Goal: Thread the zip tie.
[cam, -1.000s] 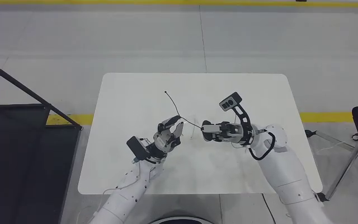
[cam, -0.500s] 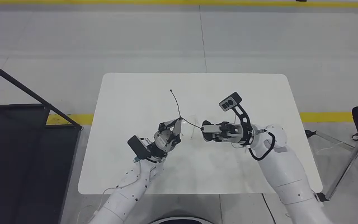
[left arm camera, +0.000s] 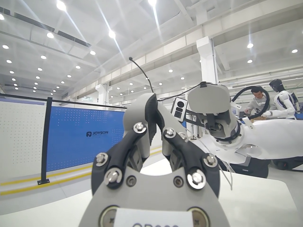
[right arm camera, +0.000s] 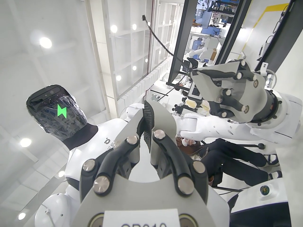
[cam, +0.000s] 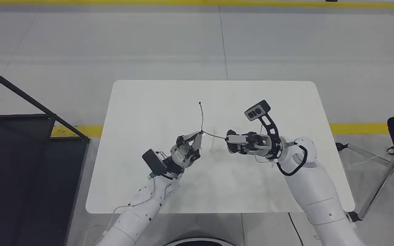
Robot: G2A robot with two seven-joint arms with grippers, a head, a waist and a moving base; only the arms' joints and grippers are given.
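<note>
Zip tie [cam: 202,117]: a thin black strip held in the air above the middle of the surface [cam: 141,111]. Its small square head stands free, pointing toward the surface's far edge.
Left pincer [cam: 198,133]: above the middle of the surface, fingers pressed together on the zip tie partway along it.
Right pincer [cam: 226,137]: also above the middle of the surface, fingers together on the tie's thin tail end.
Surface: white, with rounded corners.
Writing: a white sticker [left arm camera: 153,220] with dark print sits on the left pincer's base, cut off at the edge. The right pincer's base carries a like sticker [right arm camera: 142,218]. A blue wall panel [left arm camera: 71,128] carries small dark print.
Top view: the tie bends at the left pincer, one part running toward the far edge, the tail running across to the right pincer.
Left wrist view: the tail meets the right pincer's tip [left arm camera: 202,85].
Right wrist view: the left pincer [right arm camera: 191,71] pinches the tie [right arm camera: 156,37] at its very tips.
</note>
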